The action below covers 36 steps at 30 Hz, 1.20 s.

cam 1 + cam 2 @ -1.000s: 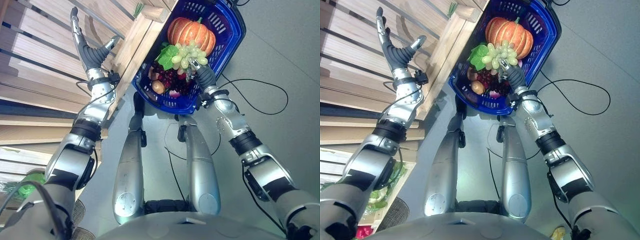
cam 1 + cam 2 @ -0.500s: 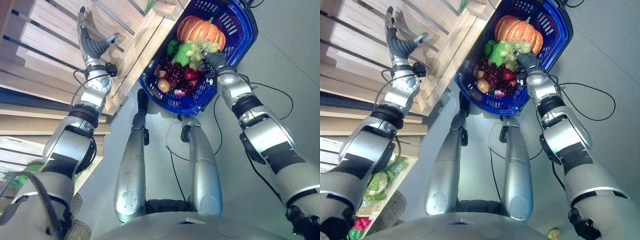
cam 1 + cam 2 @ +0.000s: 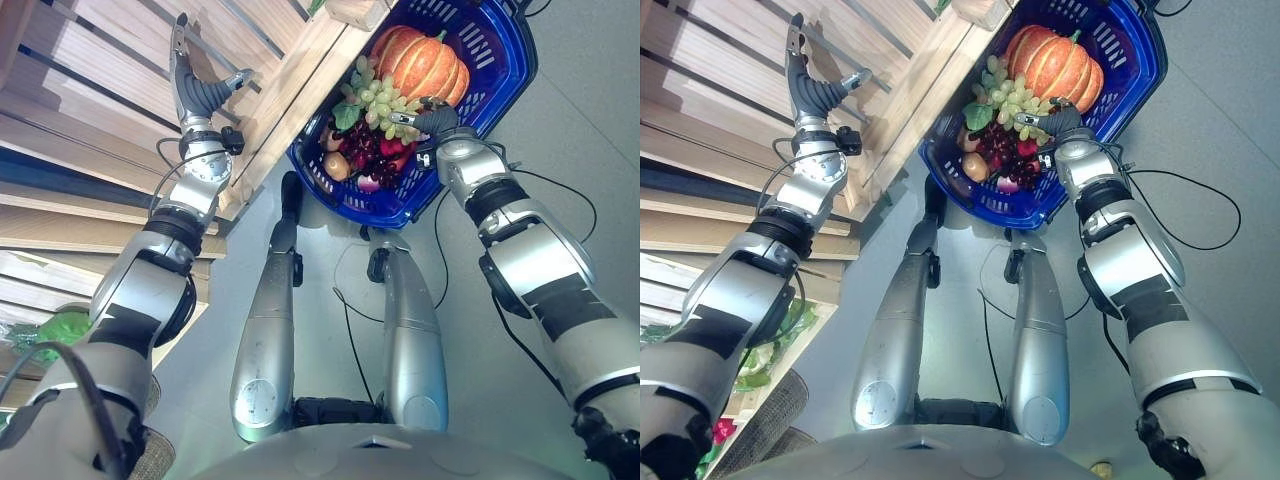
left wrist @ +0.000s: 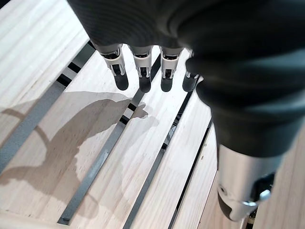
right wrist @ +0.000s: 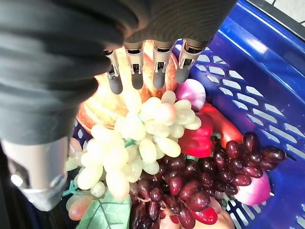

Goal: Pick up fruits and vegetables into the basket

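At the upper right, the basket (image 3: 505, 75) already holds pumpkin (image 3: 425, 62) and grapes (image 5: 138, 143), right hand (image 3: 432, 118) spread just above; left hand (image 3: 200, 90) spread over bare slats (image 4: 71, 119).

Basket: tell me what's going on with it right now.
The blue basket sits on the floor, already loaded with a pumpkin, green grapes, dark grapes and a red pepper. The right robot hand hovers open over the green grapes, fingers straight and holding nothing. The left robot hand is raised open above the wooden slats, also holding nothing.
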### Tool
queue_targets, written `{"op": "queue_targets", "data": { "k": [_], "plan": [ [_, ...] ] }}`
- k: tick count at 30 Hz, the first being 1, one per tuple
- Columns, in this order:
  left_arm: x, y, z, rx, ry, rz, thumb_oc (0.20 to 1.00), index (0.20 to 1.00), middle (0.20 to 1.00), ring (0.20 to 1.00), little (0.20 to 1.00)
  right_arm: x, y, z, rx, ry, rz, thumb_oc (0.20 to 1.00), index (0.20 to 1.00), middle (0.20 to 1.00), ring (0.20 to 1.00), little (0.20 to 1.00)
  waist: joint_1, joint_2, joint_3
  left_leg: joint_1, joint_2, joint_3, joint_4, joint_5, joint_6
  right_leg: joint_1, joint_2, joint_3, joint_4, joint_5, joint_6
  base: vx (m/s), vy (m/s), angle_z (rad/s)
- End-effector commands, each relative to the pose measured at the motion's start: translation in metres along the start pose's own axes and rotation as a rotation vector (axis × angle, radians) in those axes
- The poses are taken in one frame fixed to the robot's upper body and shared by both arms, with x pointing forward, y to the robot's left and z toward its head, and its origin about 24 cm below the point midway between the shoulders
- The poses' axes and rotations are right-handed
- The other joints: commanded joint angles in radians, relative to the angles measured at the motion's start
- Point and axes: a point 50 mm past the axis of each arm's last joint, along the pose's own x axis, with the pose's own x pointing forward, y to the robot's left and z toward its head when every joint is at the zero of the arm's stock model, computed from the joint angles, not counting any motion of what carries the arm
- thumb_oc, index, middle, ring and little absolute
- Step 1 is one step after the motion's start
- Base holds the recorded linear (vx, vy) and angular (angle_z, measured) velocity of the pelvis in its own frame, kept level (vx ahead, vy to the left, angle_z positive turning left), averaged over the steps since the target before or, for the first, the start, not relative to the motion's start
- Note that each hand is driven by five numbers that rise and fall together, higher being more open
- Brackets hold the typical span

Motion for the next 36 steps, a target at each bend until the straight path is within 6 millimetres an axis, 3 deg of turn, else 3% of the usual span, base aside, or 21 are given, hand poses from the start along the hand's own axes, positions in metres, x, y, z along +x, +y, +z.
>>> {"op": "queue_targets", "data": {
  "k": [1, 8, 10, 13, 14, 16, 17, 19, 21, 27, 36],
  "plan": [
    [-0.002, -0.004, 0.003, -0.049, -0.013, 0.002, 1.0, 1.0, 1.0, 1.0, 1.0, 0.001, -0.017, -0.009, -0.038, -0.008, -0.083, 1.0, 1.0, 1.0, 1.0, 1.0, -0.02, 0.076, -0.025, 0.038, -0.022, -0.005, 0.092, -0.093, 0.014, 0.117, 0.021, 0.008, -0.106, 0.047, 0.082, 0.0, 0.0, 0.0],
    [-0.036, 0.001, -0.044, 0.049, 0.109, -0.101, 1.0, 1.0, 1.0, 1.0, 1.0, -0.004, -0.02, -0.042, -0.065, -0.053, -0.139, 1.0, 1.0, 1.0, 1.0, 1.0, -0.022, 0.073, -0.025, 0.225, -0.024, 0.003, 0.02, -0.089, 0.01, 0.296, 0.003, 0.015, -0.183, 0.066, 0.1, 0.02, 0.049, -0.02],
    [-0.058, 0.009, -0.07, 0.087, 0.184, -0.149, 1.0, 1.0, 1.0, 1.0, 1.0, -0.01, -0.021, -0.068, -0.055, -0.038, -0.136, 1.0, 1.0, 1.0, 1.0, 1.0, -0.021, 0.066, -0.034, 0.328, -0.022, 0.005, -0.03, -0.085, 0.009, 0.401, -0.009, 0.014, -0.235, 0.078, 0.109, 0.07, 0.02, -0.04],
    [-0.094, 0.017, -0.102, 0.116, 0.296, -0.215, 1.0, 1.0, 1.0, 1.0, 1.0, -0.023, -0.014, -0.11, -0.035, 0.017, -0.114, 1.0, 1.0, 1.0, 1.0, 1.0, -0.02, 0.052, -0.098, 0.41, -0.015, 0.012, -0.091, -0.08, 0.009, 0.492, -0.023, 0.011, -0.303, 0.096, 0.12, 0.14, -0.026, 0.01],
    [-0.116, 0.022, -0.118, 0.133, 0.366, -0.263, 1.0, 1.0, 1.0, 1.0, 1.0, -0.034, -0.009, -0.136, -0.036, 0.065, -0.097, 1.0, 1.0, 1.0, 1.0, 1.0, -0.021, 0.045, -0.134, 0.464, -0.011, 0.016, -0.125, -0.082, 0.009, 0.552, -0.029, 0.011, -0.341, 0.101, 0.125, 0.18, -0.047, 0.0],
    [-0.133, 0.023, -0.128, 0.158, 0.41, -0.302, 1.0, 1.0, 1.0, 1.0, 1.0, -0.042, -0.006, -0.153, -0.028, 0.096, -0.092, 1.0, 1.0, 1.0, 1.0, 1.0, -0.021, 0.04, -0.164, 0.492, -0.008, 0.018, -0.148, -0.078, 0.009, 0.59, -0.032, 0.005, -0.373, 0.11, 0.128, 0.17, -0.043, 0.02],
    [-0.158, 0.028, -0.143, 0.189, 0.481, -0.361, 1.0, 1.0, 1.0, 1.0, 1.0, -0.056, -0.004, -0.181, -0.019, 0.159, -0.069, 1.0, 1.0, 1.0, 1.0, 1.0, -0.023, 0.033, -0.206, 0.542, -0.005, 0.019, -0.175, -0.08, 0.01, 0.646, -0.03, 0.003, -0.405, 0.114, 0.129, 0.15, -0.042, 0.05],
    [-0.175, 0.032, -0.152, 0.206, 0.533, -0.404, 1.0, 1.0, 1.0, 1.0, 1.0, -0.066, -0.006, -0.199, -0.019, 0.199, -0.064, 1.0, 1.0, 1.0, 1.0, 1.0, -0.024, 0.031, -0.232, 0.577, -0.003, 0.023, -0.192, -0.081, 0.01, 0.686, -0.03, 0.0, -0.428, 0.117, 0.131, 0.17, -0.036, 0.09],
    [-0.208, 0.041, -0.167, 0.227, 0.63, -0.474, 1.0, 1.0, 1.0, 1.0, 1.0, -0.088, -0.007, -0.234, -0.014, 0.285, -0.044, 1.0, 1.0, 1.0, 1.0, 1.0, -0.023, 0.03, -0.279, 0.628, 0.001, 0.027, -0.212, -0.085, 0.012, 0.742, -0.027, 0.0, -0.454, 0.118, 0.132, 0.2, -0.03, 0.04],
    [-0.291, 0.073, -0.193, 0.234, 0.911, -0.593, 1.0, 1.0, 1.0, 1.0, 1.0, -0.151, 0.003, -0.309, -0.025, 0.53, 0.014, 1.0, 1.0, 1.0, 1.0, 1.0, -0.022, 0.025, -0.4, 0.739, 0.013, 0.035, -0.238, -0.101, 0.02, 0.852, -0.024, 0.001, -0.489, 0.115, 0.136, 0.21, -0.035, 0.02],
    [-0.367, 0.092, -0.203, 0.2, 1.237, -0.736, 1.0, 1.0, 1.0, 1.0, 1.0, -0.221, 0.019, -0.367, -0.03, 0.858, 0.131, 1.0, 1.0, 1.0, 1.0, 1.0, -0.033, 0.021, -0.459, 0.825, 0.037, 0.059, -0.289, -0.109, 0.012, 0.94, -0.027, -0.009, -0.542, 0.117, 0.15, 0.08, -0.02, 0.03]
  ]
}}
